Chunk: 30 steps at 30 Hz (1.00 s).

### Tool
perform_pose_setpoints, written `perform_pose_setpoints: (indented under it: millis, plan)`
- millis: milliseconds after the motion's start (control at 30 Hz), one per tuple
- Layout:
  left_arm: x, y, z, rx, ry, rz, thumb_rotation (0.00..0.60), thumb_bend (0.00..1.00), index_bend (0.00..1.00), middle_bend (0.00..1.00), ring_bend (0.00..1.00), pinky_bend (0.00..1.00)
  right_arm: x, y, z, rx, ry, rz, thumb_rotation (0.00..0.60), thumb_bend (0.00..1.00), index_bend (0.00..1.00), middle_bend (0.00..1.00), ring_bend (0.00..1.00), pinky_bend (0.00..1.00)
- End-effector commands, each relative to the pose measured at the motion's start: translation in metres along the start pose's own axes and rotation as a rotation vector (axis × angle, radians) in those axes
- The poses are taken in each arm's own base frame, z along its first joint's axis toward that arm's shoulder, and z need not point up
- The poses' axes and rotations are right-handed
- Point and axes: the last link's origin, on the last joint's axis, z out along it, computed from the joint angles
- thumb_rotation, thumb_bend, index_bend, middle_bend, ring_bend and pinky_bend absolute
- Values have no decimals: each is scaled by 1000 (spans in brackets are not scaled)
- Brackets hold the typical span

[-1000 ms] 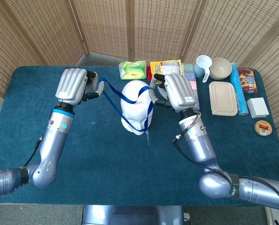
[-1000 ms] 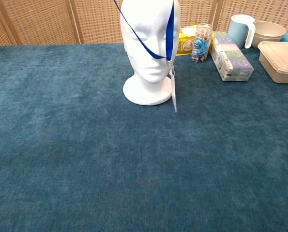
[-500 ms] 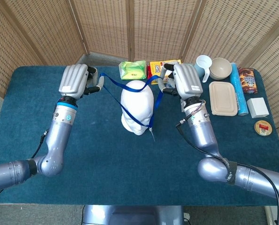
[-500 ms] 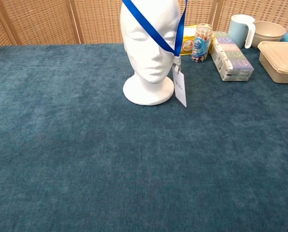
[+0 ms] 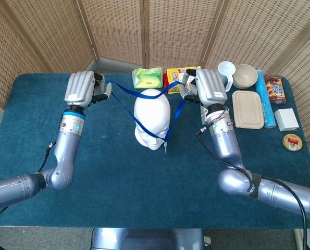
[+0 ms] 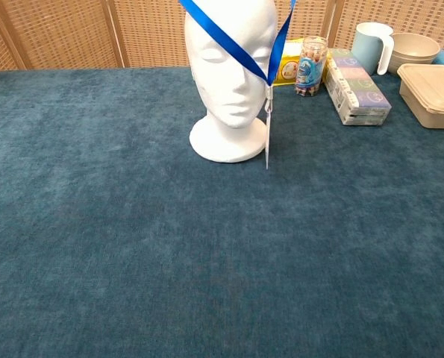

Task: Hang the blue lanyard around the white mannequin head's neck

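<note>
Both hands drawn slightly farther apart than half a second ago, blue table (image 5: 108, 177), white mannequin head (image 5: 151, 119) mid-table toward the rear edge, left hand (image 5: 82, 89) and right hand (image 5: 207, 88) each pinching the blue lanyard (image 5: 124, 90), strap slanting across the face, badge (image 6: 267, 142) now hanging edge-on.
</note>
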Motion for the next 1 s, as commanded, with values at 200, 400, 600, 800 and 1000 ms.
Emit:
perform_pose_setpoints:
  millis: [200,400,600,800,1000]
  plan:
    - [-13,-8,1,12,2,-8,418,473,803,1000,1000,1000,-7,10,8,-40,-7,-30,593,562,666,982,1000,1000]
    - [-27,-12,1,18,-6,-3,419,472,803,1000,1000,1000,-13,20,14,-80,-14,-53,593,563,667,982,1000,1000]
    - [-39,-14,1,16,-14,12,417,469,803,1000,1000,1000,-21,30,18,-112,-27,-76,591,563,667,982,1000,1000]
    - [-54,-15,-1,20,-32,17,417,453,803,1000,1000,1000,-26,37,20,-127,-44,-106,590,563,667,966,1000,1000]
    - [-62,-16,-2,21,-48,25,415,424,803,1000,1000,984,-29,40,20,-124,-56,-143,589,559,658,930,1000,1000]
